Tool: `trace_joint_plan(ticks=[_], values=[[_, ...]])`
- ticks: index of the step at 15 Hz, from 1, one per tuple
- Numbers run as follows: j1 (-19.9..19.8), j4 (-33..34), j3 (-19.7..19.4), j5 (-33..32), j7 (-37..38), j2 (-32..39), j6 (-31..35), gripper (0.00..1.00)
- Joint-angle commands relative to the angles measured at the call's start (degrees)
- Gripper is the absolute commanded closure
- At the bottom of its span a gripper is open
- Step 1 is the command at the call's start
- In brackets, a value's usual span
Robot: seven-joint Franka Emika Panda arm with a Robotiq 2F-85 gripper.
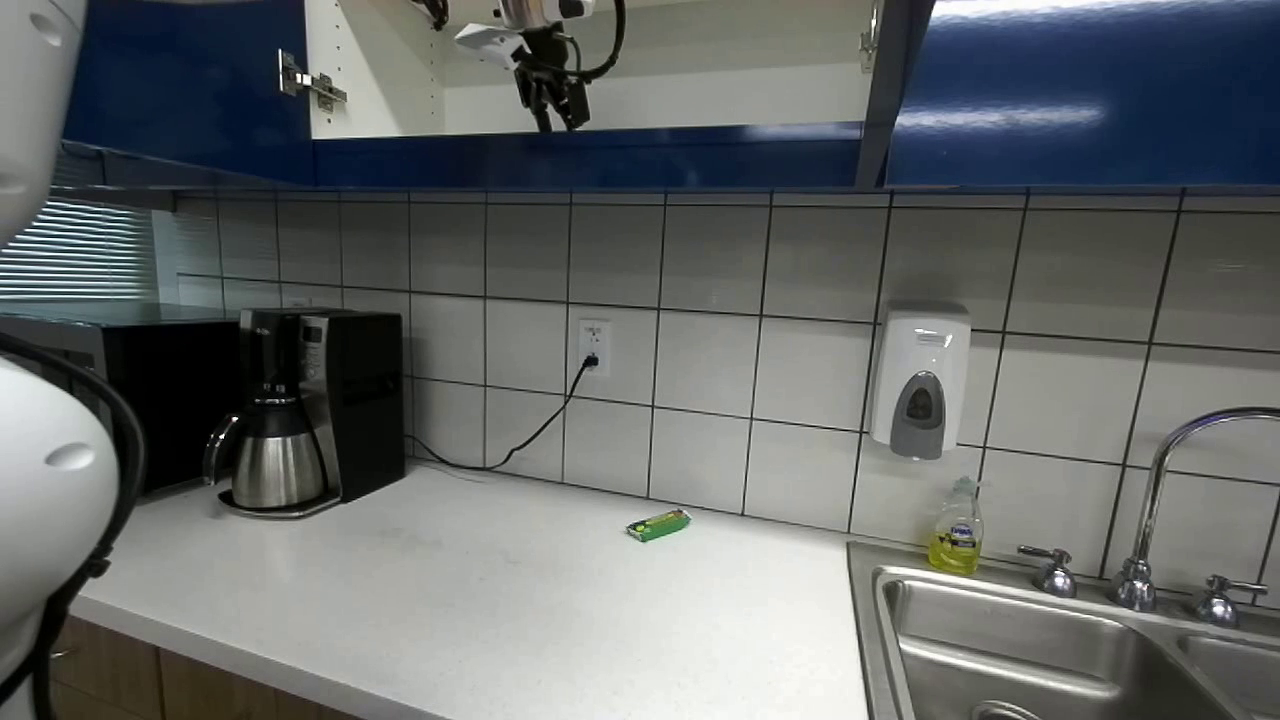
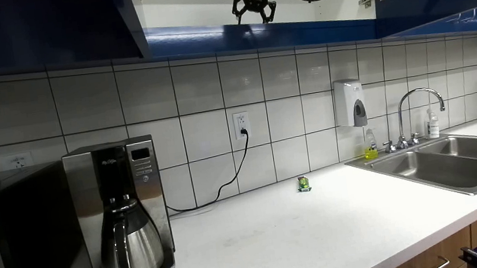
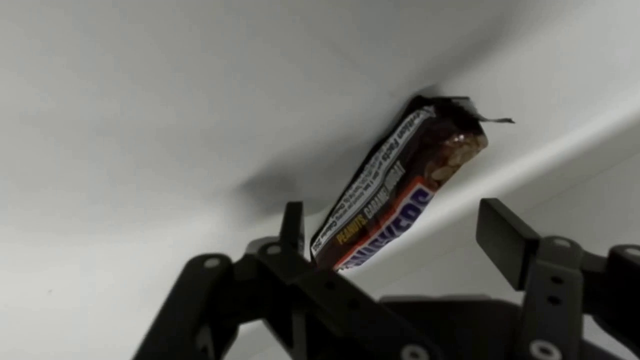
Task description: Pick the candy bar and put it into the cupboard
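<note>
I have the gripper [image 2: 253, 20] up inside the open cupboard [image 1: 590, 160], its fingers [image 3: 500, 242] spread wide and clasping nothing. Just ahead of them in the wrist view, the candy bar [image 3: 385, 200] lies slantwise against the cupboard's pale interior, its near end just beside one finger; I can't tell if they touch. Its wrapper is dark brown, with a red-edged white band of purple-blue letters, yellow "PEANUTS" beside white words, a pale nutrition strip, a picture of nuts and a crimped, flared far end. I count one candy bar. Below the gripper, on the countertop [image 1: 520, 620], I count one green packet [image 1: 658, 525]; lower and off to one side, one coffee maker [image 1: 370, 400] and one microwave [image 2: 32, 232]; off to the other, one wall dispenser [image 1: 922, 340], one tap [image 2: 400, 121] and two bottles, one yellow [image 2: 370, 149], one white [image 2: 432, 126].
</note>
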Motion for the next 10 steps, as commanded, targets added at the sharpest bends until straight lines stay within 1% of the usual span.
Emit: trace_joint_plan(ticks=[1,7,10], values=[[-0.4,0.0,-0.5,0.3,1.3,-0.7,-0.5,0.0],[-0.3,-2.7,-1.2,0.2,0.4,-2.7,0.7,0.0],[-0.2,-5.3,-1.1,-0.1,-1.5,-4.7,2.0,0.0]])
